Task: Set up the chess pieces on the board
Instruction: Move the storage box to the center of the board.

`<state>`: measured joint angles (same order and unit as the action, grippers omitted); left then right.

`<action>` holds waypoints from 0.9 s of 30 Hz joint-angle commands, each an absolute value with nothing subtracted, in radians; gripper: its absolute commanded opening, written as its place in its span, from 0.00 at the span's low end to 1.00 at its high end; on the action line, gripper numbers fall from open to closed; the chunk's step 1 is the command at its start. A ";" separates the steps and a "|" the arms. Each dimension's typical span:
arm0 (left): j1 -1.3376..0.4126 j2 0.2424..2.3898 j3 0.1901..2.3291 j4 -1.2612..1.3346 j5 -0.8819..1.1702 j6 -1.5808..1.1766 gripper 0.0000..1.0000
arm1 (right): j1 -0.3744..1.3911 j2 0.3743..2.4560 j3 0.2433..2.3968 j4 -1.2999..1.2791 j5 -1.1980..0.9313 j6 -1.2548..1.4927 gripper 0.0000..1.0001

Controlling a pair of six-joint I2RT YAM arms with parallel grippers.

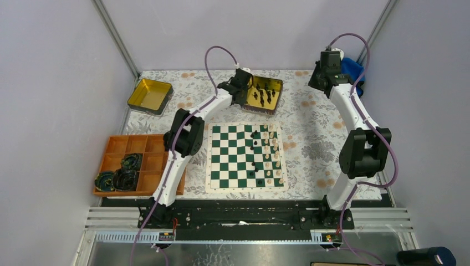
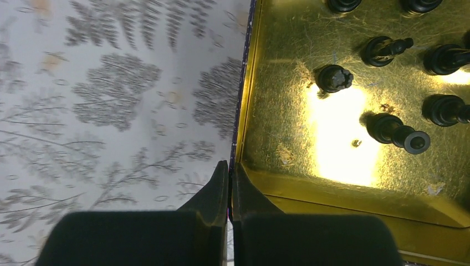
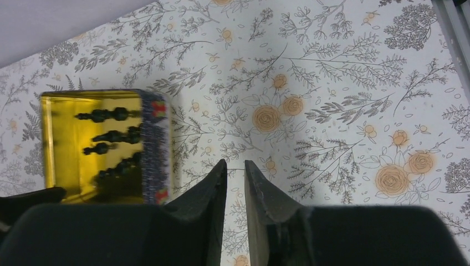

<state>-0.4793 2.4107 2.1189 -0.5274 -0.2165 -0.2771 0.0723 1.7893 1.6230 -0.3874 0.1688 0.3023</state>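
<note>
The green and white board (image 1: 217, 166) lies at table centre. A few black chess pieces (image 1: 255, 134) stand on it beside a double row of cream pieces (image 1: 269, 157) along its right side. Several more black pieces (image 2: 334, 78) lie in the gold tin (image 2: 288, 122) behind the board (image 1: 277, 83). My left gripper (image 2: 229, 166) is at that tin's left side, shut on its wall, with one finger outside and one inside; it holds no piece. My right gripper (image 3: 235, 163) hangs high at the back right, its fingers a narrow gap apart and empty. The tin (image 3: 61, 144) is to its left.
A second, empty gold tin (image 1: 149, 95) sits at the back left. An orange compartmented tray (image 1: 119, 145) with dark round objects is at the left. A blue object (image 1: 352, 69) is behind the right arm. Walls close in the table on three sides.
</note>
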 commanded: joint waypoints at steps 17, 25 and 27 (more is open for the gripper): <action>-0.522 2.516 2.227 -0.485 -0.174 -0.272 0.18 | 0.160 1.893 1.714 -0.431 0.002 0.330 0.52; -0.512 2.521 2.237 -0.479 -0.161 -0.294 0.35 | 0.193 1.946 1.732 -0.447 0.016 0.340 0.53; -0.509 2.520 2.239 -0.478 -0.161 -0.297 0.35 | 0.194 1.961 1.732 -0.449 0.015 0.343 0.52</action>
